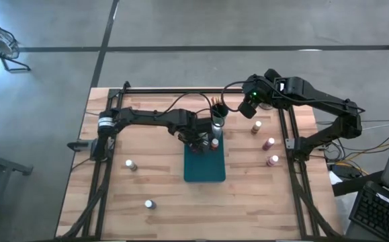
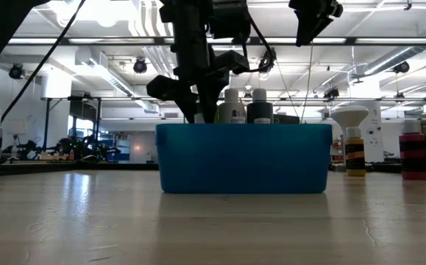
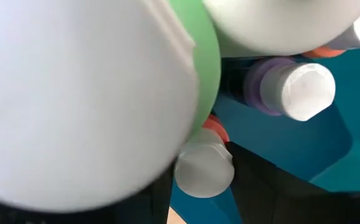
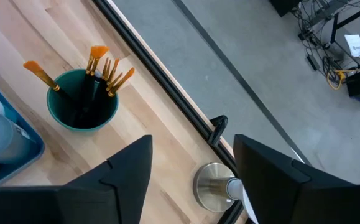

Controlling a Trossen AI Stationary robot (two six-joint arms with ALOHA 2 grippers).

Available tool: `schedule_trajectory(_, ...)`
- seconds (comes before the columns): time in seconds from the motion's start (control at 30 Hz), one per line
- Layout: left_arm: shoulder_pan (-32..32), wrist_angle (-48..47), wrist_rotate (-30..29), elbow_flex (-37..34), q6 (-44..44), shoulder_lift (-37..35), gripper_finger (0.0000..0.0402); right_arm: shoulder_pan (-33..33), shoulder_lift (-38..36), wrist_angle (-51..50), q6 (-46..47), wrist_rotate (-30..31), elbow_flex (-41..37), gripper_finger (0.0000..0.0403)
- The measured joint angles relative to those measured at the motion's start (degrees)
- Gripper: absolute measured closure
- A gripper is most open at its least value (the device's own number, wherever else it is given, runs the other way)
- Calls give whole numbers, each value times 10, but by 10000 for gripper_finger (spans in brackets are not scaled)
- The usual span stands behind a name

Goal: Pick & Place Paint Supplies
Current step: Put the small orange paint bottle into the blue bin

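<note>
A teal tray [image 1: 204, 168] lies at mid-table. In its far end stand a tall light-green bottle [image 3: 208, 68], a purple bottle [image 3: 260, 84] and a small red bottle [image 3: 216, 129], all white-capped. My left gripper [image 1: 199, 141] points down into that end, shut on the red bottle. A teal cup of brushes [image 4: 83, 102] stands on the wood just beyond the tray. My right gripper [image 4: 192, 180] hangs open high above the table's far right part, with nothing between its fingers. Loose bottles [image 1: 269, 143] stand on the table right of the tray, and others [image 1: 131, 164] stand left of it. My left gripper has the red bottle's white cap [image 3: 201, 169] between its two dark fingers [image 3: 254, 177], coming from above and pointing down. The bottle stands upright inside the tray among the others. The tray wall and neighbouring bottles hide whether its base rests on the tray floor.
A white-domed object on a metal stand [image 4: 216, 183] sits under my right gripper near the black frame rail [image 4: 167, 81]. The tall green bottle's cap [image 3: 74, 106] stands close beside my left gripper. Bare wood lies in front of the tray [image 2: 242, 158].
</note>
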Motion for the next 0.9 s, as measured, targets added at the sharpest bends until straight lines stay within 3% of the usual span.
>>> schedule_trajectory(0.9, 0, -8, 2, -17, 5, -1, 257, 0, 0, 0, 0, 0, 0, 112)
